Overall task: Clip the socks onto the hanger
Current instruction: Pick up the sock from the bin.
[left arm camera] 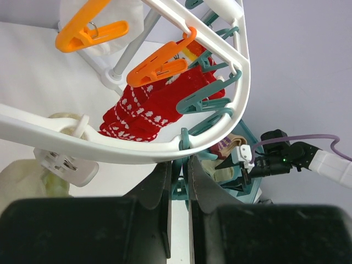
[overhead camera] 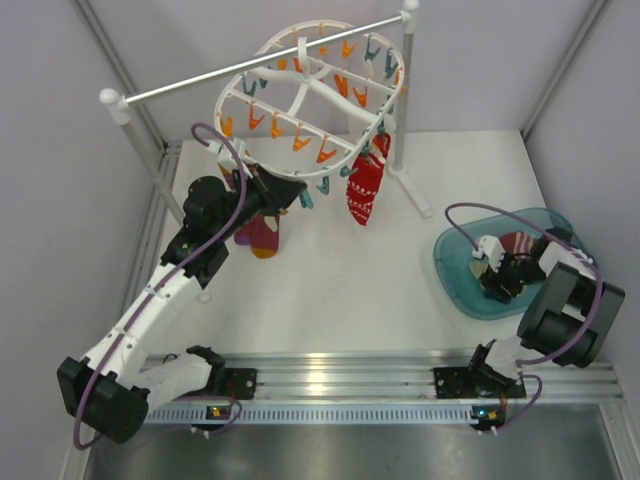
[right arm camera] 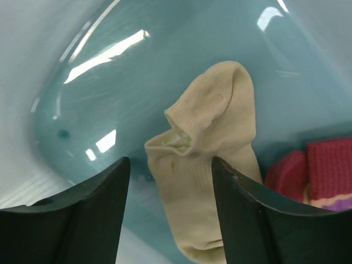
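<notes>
Left gripper (overhead camera: 295,190) meets hanger (overhead camera: 300,97) near rim. Right gripper (overhead camera: 494,274) hangs over socks (overhead camera: 515,242) in tray (overhead camera: 455,272).

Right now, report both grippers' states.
Left gripper: closed on a teal clip of the hanger.
Right gripper: open, holding nothing, over a cream sock.

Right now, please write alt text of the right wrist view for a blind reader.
A pale cream-beige sock lies crumpled in a translucent teal plastic tub, seen between open black jaws; red knitted fabric shows at right.

No readable text, label or number anywhere.
</notes>
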You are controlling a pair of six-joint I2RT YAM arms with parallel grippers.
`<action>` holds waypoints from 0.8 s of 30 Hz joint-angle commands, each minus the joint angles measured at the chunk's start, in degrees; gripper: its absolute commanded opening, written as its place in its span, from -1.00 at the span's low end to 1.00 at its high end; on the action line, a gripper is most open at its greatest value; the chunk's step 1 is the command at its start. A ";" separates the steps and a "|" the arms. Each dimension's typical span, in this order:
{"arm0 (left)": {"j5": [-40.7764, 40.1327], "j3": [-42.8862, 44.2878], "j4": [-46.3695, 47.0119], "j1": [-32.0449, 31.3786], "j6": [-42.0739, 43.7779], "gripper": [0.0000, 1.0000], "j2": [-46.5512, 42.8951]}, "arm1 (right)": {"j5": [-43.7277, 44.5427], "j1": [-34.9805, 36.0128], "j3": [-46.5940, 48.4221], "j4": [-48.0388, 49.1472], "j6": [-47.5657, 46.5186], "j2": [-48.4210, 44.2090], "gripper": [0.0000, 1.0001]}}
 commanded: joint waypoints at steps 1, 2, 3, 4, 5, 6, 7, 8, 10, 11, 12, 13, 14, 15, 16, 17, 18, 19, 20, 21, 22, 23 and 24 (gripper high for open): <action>0.29 0.71 1.67 0.25 0.02 -1.00 0.59 | 0.89 0.79 0.57 10.35 2.05 0.36 0.18; 0.20 0.71 1.67 0.25 0.11 -1.00 0.68 | 0.98 0.97 0.92 10.61 1.96 0.72 0.11; 0.12 0.71 1.76 0.25 0.20 -1.00 0.68 | 1.06 1.14 0.93 10.88 1.96 0.98 -0.10; 0.12 0.80 1.84 0.25 0.29 -1.00 0.77 | 1.07 1.67 0.93 11.23 1.96 1.25 -0.25; 0.03 0.80 1.85 0.34 0.37 -1.00 0.77 | 0.98 1.84 1.02 11.40 2.05 1.34 -0.41; 0.03 0.80 1.93 0.34 0.38 -1.00 0.95 | 0.63 2.19 1.28 11.41 2.92 1.34 -0.72; 0.03 0.80 1.93 0.34 0.29 -1.00 0.86 | -0.51 2.55 1.63 10.97 3.54 1.34 -0.84; 0.03 0.89 1.85 0.34 0.46 -1.00 0.95 | -1.30 3.16 2.94 9.40 4.15 1.16 -0.92; 0.03 0.98 1.50 0.34 0.55 -1.00 0.77 | -3.84 4.04 5.74 6.94 6.78 0.38 -1.00; 0.03 1.06 1.41 0.34 0.55 -1.00 0.77 | -4.81 4.22 6.81 5.53 7.49 0.20 -1.00; 0.03 1.06 1.23 0.34 0.46 -1.00 0.69 | -5.95 4.22 8.03 1.95 9.50 -0.07 -1.00; 0.20 1.15 1.23 0.34 0.46 -1.00 0.68 | -8.31 4.31 9.09 0.09 10.65 -0.68 -1.00; 0.20 1.24 1.14 0.34 0.55 -1.00 0.77 | -9.73 4.31 11.10 -1.93 11.62 -1.21 -1.00; 0.20 1.24 1.14 0.34 0.46 -1.00 0.69 | -12.18 4.31 11.73 -4.56 14.24 -2.69 -1.00; 0.20 1.33 1.06 0.34 0.55 -1.00 0.60 | -13.34 4.31 12.26 -5.89 15.57 -3.66 -1.00; 0.20 1.41 1.05 0.34 0.64 -1.00 0.60 | -14.39 4.39 12.88 -6.87 17.32 -4.54 -1.00; 0.46 1.33 1.05 0.34 0.55 -1.00 0.60 | -15.62 4.40 13.23 -7.66 21.17 -5.60 -1.00; 0.47 1.41 1.05 0.34 0.64 -1.00 0.60 | -18.16 4.83 13.58 -10.28 22.60 -7.69 -1.00; 0.55 1.33 1.05 0.34 0.55 -1.00 0.60 | -19.57 5.27 14.45 -11.78 23.49 -8.76 -1.00; 0.55 1.33 1.14 0.34 0.55 -1.00 0.60 | -20.98 5.97 14.81 -13.36 26.37 -9.90 -1.00; 0.64 1.41 1.23 0.34 0.38 -1.00 0.68 | -23.17 7.80 14.99 -13.38 29.35 -12.44 -1.00; 0.73 1.42 1.49 0.34 0.20 -1.00 0.86 | -24.15 9.22 14.99 -12.60 36.43 -13.85 -1.00; 0.82 1.42 1.58 0.34 0.03 -1.00 0.86 | -25.12 10.62 14.82 -11.54 40.07 -15.35 -1.00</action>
